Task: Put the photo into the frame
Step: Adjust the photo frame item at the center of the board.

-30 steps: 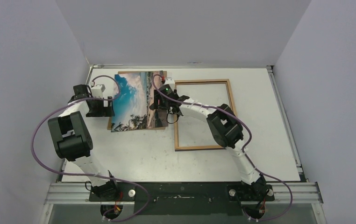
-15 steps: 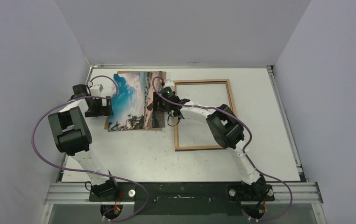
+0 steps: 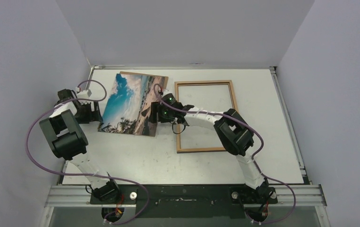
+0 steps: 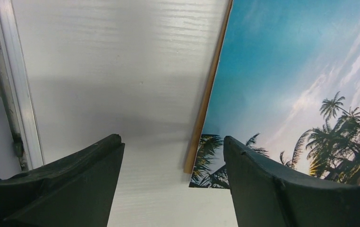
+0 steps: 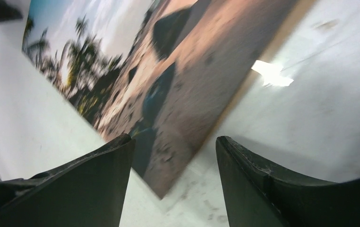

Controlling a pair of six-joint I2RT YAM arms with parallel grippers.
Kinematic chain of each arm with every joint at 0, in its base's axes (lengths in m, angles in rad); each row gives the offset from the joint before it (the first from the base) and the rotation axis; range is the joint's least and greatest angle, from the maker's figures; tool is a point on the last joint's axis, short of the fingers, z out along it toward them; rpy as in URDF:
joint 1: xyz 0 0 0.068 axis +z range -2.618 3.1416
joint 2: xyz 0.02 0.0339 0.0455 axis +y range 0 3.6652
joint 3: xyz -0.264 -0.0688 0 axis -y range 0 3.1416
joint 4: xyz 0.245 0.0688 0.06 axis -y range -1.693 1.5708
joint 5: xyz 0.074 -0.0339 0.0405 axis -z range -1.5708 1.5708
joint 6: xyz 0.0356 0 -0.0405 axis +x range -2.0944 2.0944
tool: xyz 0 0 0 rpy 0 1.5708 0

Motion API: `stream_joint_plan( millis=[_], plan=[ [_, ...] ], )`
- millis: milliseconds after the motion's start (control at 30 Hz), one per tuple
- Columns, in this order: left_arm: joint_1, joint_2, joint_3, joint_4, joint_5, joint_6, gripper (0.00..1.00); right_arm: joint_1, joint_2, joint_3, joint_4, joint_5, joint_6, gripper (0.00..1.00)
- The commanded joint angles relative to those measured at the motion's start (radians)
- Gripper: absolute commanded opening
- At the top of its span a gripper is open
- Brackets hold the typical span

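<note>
Photo (image 3: 130, 103) sits skewed on a brown backing board (image 4: 209, 101), just left of the frame (image 3: 204, 82), not in it. Left gripper (image 3: 89, 112) is at the photo's edge farthest from the frame, jaws apart astride that edge, nothing pinched. Right gripper (image 3: 157, 111) is at the photo's edge nearest the frame, jaws also apart. Risk: closing now likely grabs board and print together, or the thin print skids and buckles.
</note>
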Motion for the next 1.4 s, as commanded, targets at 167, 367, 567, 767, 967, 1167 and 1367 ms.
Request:
stream_joint_plan(
  millis=[167,367,567,767,967,1167,1367],
  plan=[
    [-0.041,0.002,0.192,-0.061,0.041,-0.030,0.85,-0.217,0.155,0.407,-0.090,0.000,-0.018,0.65],
    [-0.116,0.090,0.302,-0.019,0.005,-0.090,0.97,-0.215,0.290,0.519,-0.079,0.014,-0.004,0.67],
    [-0.164,0.212,0.432,-0.048,-0.051,-0.120,0.97,-0.199,0.318,0.524,-0.065,0.039,-0.007,0.68],
    [-0.177,0.275,0.501,-0.065,-0.101,-0.129,0.97,-0.169,0.314,0.489,-0.095,0.116,-0.003,0.68],
    [-0.211,0.295,0.490,-0.067,-0.207,-0.031,0.91,-0.161,0.232,0.354,-0.018,0.056,0.035,0.68],
    [-0.212,0.293,0.460,-0.090,-0.220,0.031,0.83,-0.106,0.177,0.250,0.004,-0.037,0.039,0.68],
    [-0.200,0.271,0.405,-0.124,-0.210,0.095,0.73,-0.055,0.097,0.089,0.089,-0.087,0.080,0.67]
  ],
)
